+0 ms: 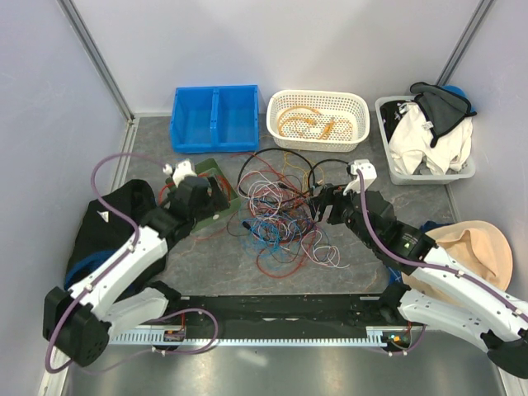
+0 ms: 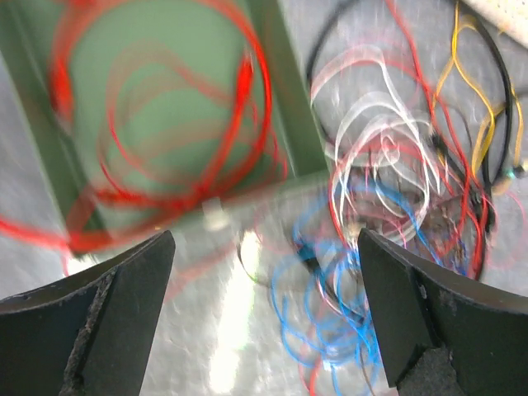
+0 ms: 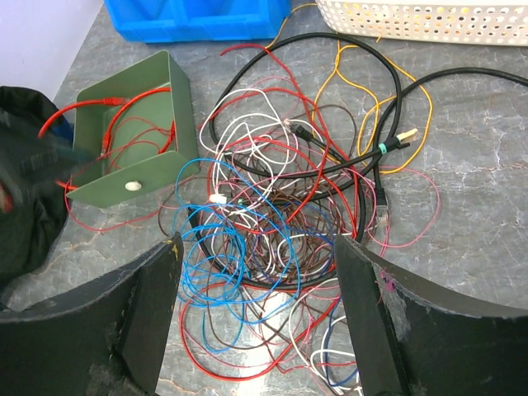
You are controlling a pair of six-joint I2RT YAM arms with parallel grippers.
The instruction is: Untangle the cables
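The cables (image 1: 280,214) lie in one knotted heap at the middle of the surface (image 1: 214,264); red, blue, white and black loops cross one another, so no strand lies free. At nine o'clock of the heap sits a green tray (image 3: 124,183); a red cable (image 3: 136,115) is coiled inside it, one loop spilling over the edge, apparently set apart there as sorted. The left gripper (image 2: 264,239) hangs over the tray's near corner, jaws wide and holding nothing; it seems placed to leave the coil alone. The right gripper (image 3: 257,243) hovers at three o'clock of the heap, jaws wide too and empty, above blue and white loops, probably to pick one strand out. At twelve o'clock a white basket (image 1: 318,95) holds orange cables (image 1: 305,122); a blue bin (image 1: 214,142) stands at eleven.
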